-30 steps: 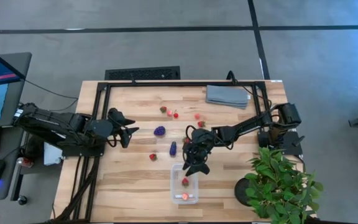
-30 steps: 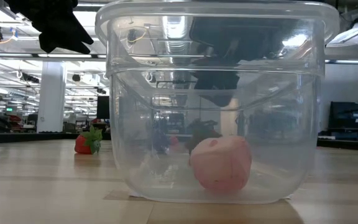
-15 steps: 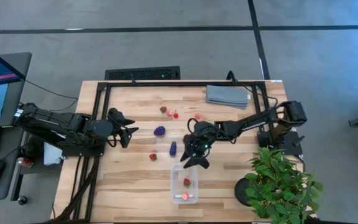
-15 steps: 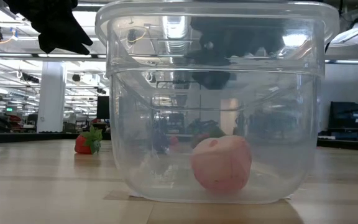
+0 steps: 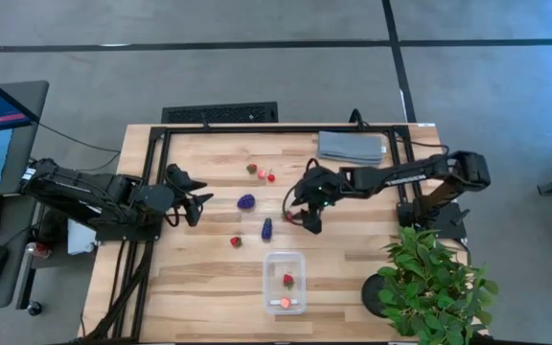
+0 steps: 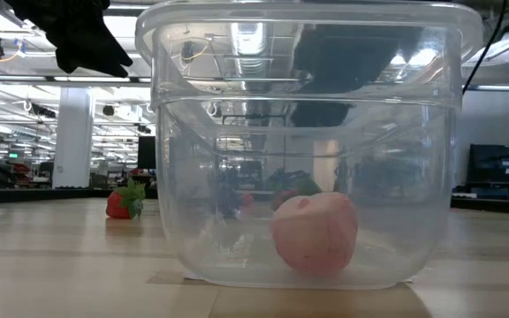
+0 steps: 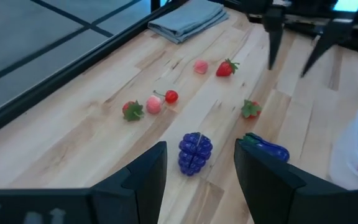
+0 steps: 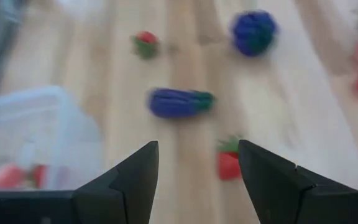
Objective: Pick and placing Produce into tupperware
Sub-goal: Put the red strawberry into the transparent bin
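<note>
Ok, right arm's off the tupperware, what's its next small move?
Probably carry the right gripper on toward the back, past the strawberry ahead of it: its jaws are open and empty, the berry lies loose between them, and the tupperware holds only two pieces.

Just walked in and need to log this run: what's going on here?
The robot is sorting small toy fruit into a clear plastic rectangular container, which already holds a pink piece and a red strawberry. The right gripper, open and empty, hangs over another red strawberry on the wooden table. Nearby lie an elongated purple piece and a round purple one. The left gripper waits open at the left side.
</note>
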Tool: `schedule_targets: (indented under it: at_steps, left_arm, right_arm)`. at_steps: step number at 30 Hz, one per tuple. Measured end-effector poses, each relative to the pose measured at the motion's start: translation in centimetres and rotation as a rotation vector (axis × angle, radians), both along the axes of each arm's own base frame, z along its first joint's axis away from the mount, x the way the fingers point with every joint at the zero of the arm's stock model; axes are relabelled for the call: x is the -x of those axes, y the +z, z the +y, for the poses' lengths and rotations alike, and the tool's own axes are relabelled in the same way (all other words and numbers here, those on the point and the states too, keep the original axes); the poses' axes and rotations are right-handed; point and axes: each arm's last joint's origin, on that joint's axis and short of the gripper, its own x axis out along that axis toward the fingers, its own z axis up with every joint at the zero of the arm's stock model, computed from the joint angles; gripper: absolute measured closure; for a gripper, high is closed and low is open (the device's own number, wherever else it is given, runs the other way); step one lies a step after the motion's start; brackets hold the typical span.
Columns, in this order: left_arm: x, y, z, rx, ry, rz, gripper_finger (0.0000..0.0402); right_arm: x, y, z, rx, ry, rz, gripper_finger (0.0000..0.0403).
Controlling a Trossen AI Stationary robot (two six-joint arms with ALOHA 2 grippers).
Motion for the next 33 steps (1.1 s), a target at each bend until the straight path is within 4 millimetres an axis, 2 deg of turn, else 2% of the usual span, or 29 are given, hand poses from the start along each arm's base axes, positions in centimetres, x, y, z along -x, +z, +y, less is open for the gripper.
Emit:
schedule_targets:
  at_steps: [10,19,25,33]
  left_arm:
    - [0.2,-0.2,0.1,-0.017,-0.004,0.037,0.0225]
    - [0.3,-0.4,0.1,-0.026,-0.01,0.057,0.0225]
    - [0.5,-0.7,0.1,-0.073,-0.037,0.122,0.0225]
    - [0.8,-0.9,0.2,-0.175,-0.084,0.197,0.0225]
  right_arm:
    - [1.0,-0.7,-3.0,0.158,-0.133,0.1,0.0159]
    - [2.3,-1.9,-5.4,0.152,-0.252,0.185,0.0159]
    - [2.8,-3.1,-5.3,0.106,-0.34,0.167,0.0159]
    - [2.2,-3.3,-4.2,0.232,-0.472,0.007,0.0158]
